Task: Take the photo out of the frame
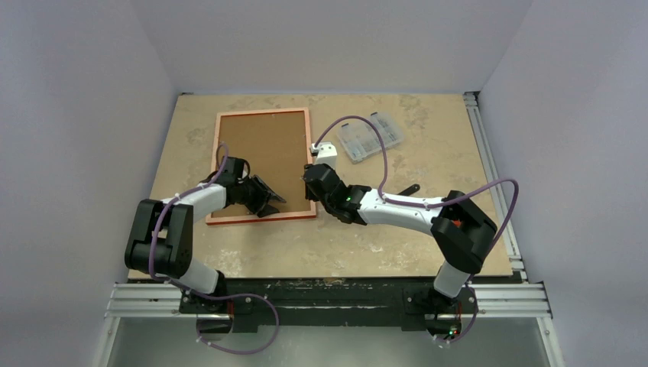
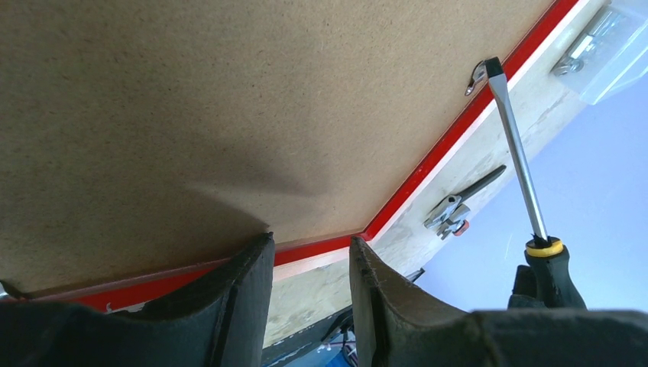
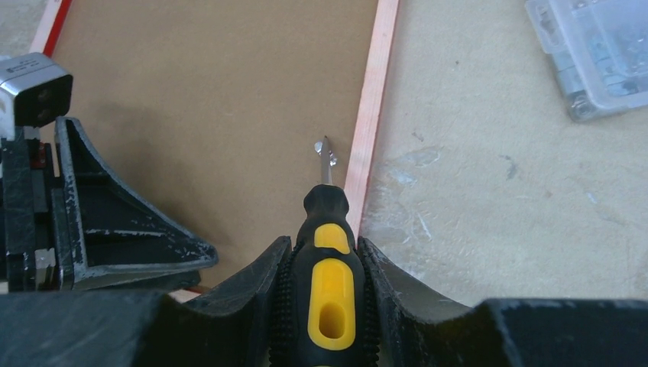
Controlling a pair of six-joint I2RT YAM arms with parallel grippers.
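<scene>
The red frame [image 1: 312, 164] lies face down on the table. The photo's brown board back [image 1: 260, 157] fills it, and the print side is hidden. My right gripper [image 3: 325, 248] is shut on a black-and-yellow screwdriver [image 3: 330, 290]. The screwdriver's tip rests at a small metal tab [image 3: 324, 149] on the board, just inside the frame's right edge [image 3: 367, 153]. My left gripper [image 2: 312, 248] is open and empty. It hovers low over the frame's near edge [image 2: 321, 246], close to the near right corner. The screwdriver shaft [image 2: 520, 164] and the tab [image 2: 477, 76] also show in the left wrist view.
A clear plastic parts box [image 1: 370, 136] sits to the right of the frame's far corner. A small dark-handled tool [image 1: 409, 189] lies on the table just behind the right arm. The table's near edge [image 1: 321, 277] lies just below the frame.
</scene>
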